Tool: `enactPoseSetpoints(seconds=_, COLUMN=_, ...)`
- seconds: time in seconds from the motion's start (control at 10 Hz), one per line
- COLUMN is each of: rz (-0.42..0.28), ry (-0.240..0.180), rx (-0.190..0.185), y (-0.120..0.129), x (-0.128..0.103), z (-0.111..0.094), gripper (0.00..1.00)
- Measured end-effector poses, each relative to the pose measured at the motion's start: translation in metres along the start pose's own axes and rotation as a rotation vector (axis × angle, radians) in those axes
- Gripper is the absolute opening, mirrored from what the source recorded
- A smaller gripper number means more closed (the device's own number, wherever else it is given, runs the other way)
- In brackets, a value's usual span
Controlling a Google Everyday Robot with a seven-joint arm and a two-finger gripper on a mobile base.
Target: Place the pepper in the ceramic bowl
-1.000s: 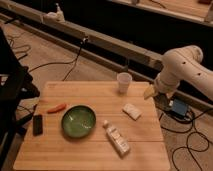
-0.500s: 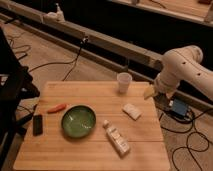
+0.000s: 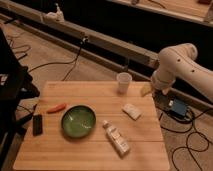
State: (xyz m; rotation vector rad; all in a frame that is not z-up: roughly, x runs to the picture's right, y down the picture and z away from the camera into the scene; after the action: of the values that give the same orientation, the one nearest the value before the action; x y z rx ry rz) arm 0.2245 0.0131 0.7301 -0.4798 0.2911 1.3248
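Note:
The orange-red pepper (image 3: 56, 107) lies on the wooden table (image 3: 90, 150) at the left, just left of the green ceramic bowl (image 3: 78, 120). The bowl sits at the table's middle left and holds nothing. My gripper (image 3: 146, 89) is at the table's far right edge, far from the pepper and the bowl, at the end of the white arm (image 3: 180, 67). It holds nothing that I can see.
A white translucent cup (image 3: 123, 82) stands at the back right. A small white packet (image 3: 132, 111) lies right of the bowl. A white bottle (image 3: 116, 138) lies in front. A flat black rectangle (image 3: 37, 124) lies at the left edge. Cables run over the floor.

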Motion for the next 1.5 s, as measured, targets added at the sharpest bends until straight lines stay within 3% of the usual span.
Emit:
enactPoseSetpoints(seconds=0.1, rz=-0.066, ry=-0.014, rx=-0.023, y=0.024, x=-0.014, z=0.004, gripper=0.74)
enactPoseSetpoints(seconds=0.3, rz=-0.240, ry=-0.050, rx=-0.116, y=0.102, x=-0.036, z=0.006, gripper=0.74)
enactPoseSetpoints(seconds=0.5, rz=-0.410, ry=-0.092, rx=-0.236, y=0.187, x=-0.039, z=-0.010, gripper=0.74)
enactPoseSetpoints(seconds=0.7, rz=-0.517, ry=-0.120, rx=-0.309, y=0.233, x=-0.033, z=-0.025, gripper=0.74)
enactPoseSetpoints(seconds=1.1, rz=-0.526, ry=-0.120, rx=-0.297, y=0.231, x=-0.033, z=-0.024, gripper=0.74)
enactPoseSetpoints(seconds=1.5, rz=-0.666, ry=-0.156, rx=-0.298, y=0.292, x=-0.067, z=0.012, gripper=0.74)
